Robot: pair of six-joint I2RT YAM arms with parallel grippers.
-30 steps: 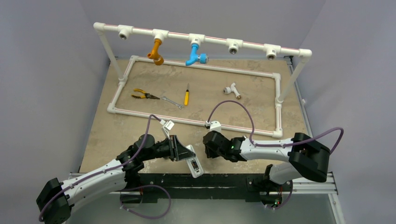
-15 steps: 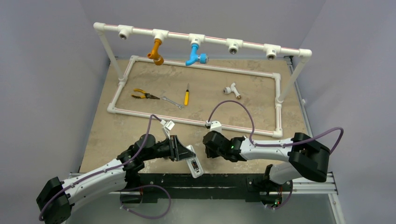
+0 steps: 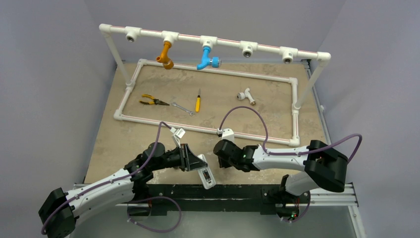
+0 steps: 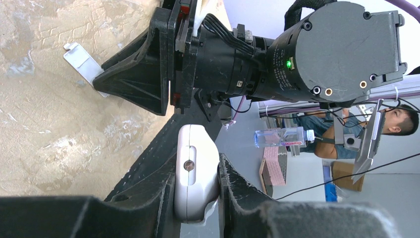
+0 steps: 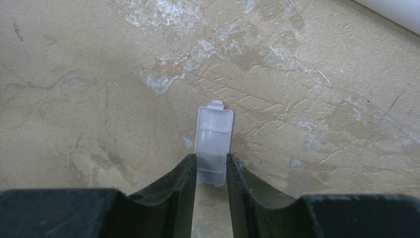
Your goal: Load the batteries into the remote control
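Left gripper (image 3: 200,166) clenched on the remote (image 3: 206,175), which is held tilted above the table's (image 3: 114,144) near edge, at 6 o'clock in the top view. In the left wrist view the remote's rounded end sits pinched between both fingers. Right gripper (image 5: 212,171) at 3 o'clock of the remote, low on the table, fingers pressed on both long sides of the cover (image 5: 215,133), which lies flat with its tab pointing to 12. Pipe frame (image 3: 198,127) at 12 o'clock of both grippers; pliers (image 3: 148,101), wrench (image 3: 182,108) and screwdriver (image 3: 198,102) inside it. Batteries can't be made out.
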